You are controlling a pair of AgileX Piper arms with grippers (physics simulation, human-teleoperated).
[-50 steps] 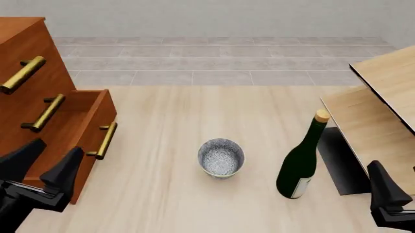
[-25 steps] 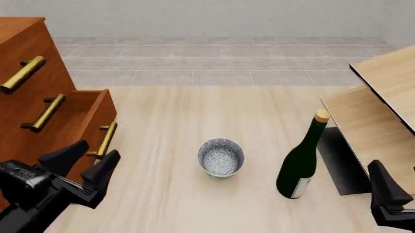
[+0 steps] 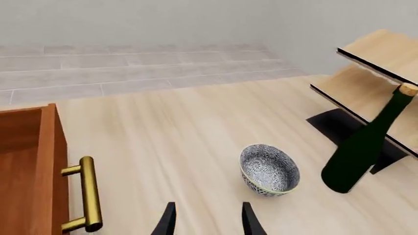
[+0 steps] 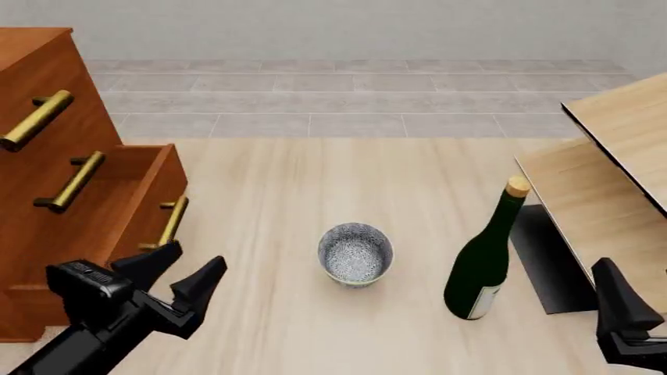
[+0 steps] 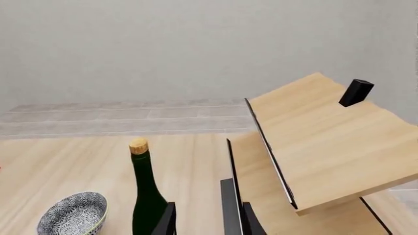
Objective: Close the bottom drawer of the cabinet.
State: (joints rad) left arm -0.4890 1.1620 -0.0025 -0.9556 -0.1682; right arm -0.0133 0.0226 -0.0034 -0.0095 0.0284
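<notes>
The reddish-brown cabinet [image 4: 52, 70] stands at the left. Its bottom drawer [image 4: 155, 195] is pulled out, with its brass bar handle [image 4: 172, 223] facing the table's middle. My left gripper [image 4: 190, 262] is open and empty, low over the table just to the right of the handle's near end, not touching it. In the left wrist view the drawer front [image 3: 58, 166] and its handle [image 3: 88, 193] lie beside my open left gripper [image 3: 207, 223]. My right gripper [image 4: 617, 291] is at the near right edge; the right wrist view shows the right gripper [image 5: 205, 220] open and empty.
A blue-patterned bowl [image 4: 355, 253] sits mid-table and a dark green bottle [image 4: 485, 258] stands upright to its right. Pale light-wood furniture with a black edge [image 4: 615, 156] fills the right side. The two upper drawers are shut.
My left gripper has moved right and forward, from in front of the drawer's face to the table beside the handle's near end. The drawer and right arm have not moved.
</notes>
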